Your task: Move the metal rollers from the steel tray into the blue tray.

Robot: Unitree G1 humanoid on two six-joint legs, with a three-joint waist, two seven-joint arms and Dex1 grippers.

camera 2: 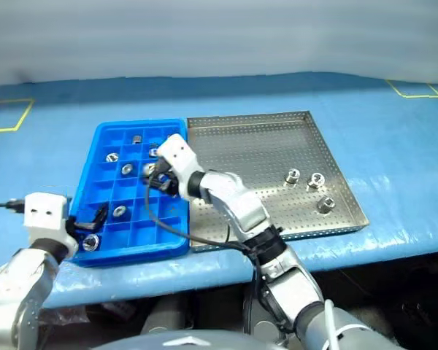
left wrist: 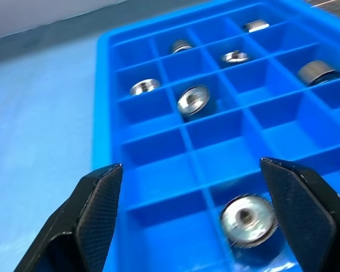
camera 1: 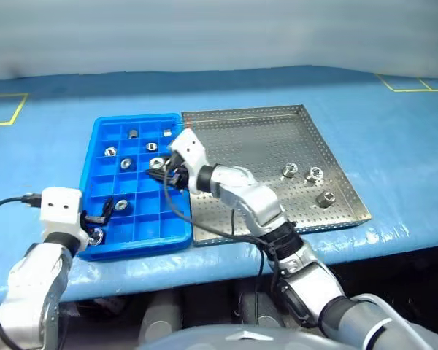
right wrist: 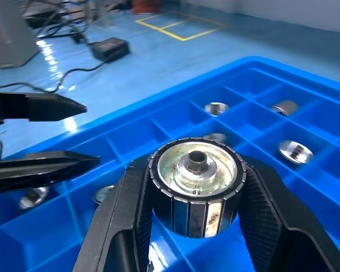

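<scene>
Metal rollers are midway through their move from the steel tray (camera 1: pixel 263 138), the big perforated square lying on the blue-covered table (camera 1: pixel 394 138), into the blue tray (camera 1: pixel 96 149) that sits touching its left edge. The step in hand looks like a delivery: the right gripper (right wrist: pixel 195 226) is pinched around one roller (right wrist: pixel 194 190), its dark centre hole facing the wrist camera, and hovers over the grid of square compartments near the tray's middle. What the next move seems to call for is a short descent into a vacant cell, then spreading the fingers so the roller drops flat rather than catching on a divider wall.

Seven or so rollers already sit in the blue tray, one to a cell, most in the far rows (camera 1: pixel 152 146), so the placement should aim for one of the many free cells nearer the robot. Three rollers (camera 1: pixel 314 174) remain on the steel tray, clustered toward its right side and well apart from either arm; the job appears well past half done.

The left gripper (camera 1: pixel 100 214) hangs over the blue tray's near-left corner with its fingers spread and nothing between them, close to a roller (left wrist: pixel 246 219) resting in a near cell. It stands clear of the right arm's likely drop zone. A black cable (camera 1: pixel 177 211) trails from the right wrist across the tray's near edge.
</scene>
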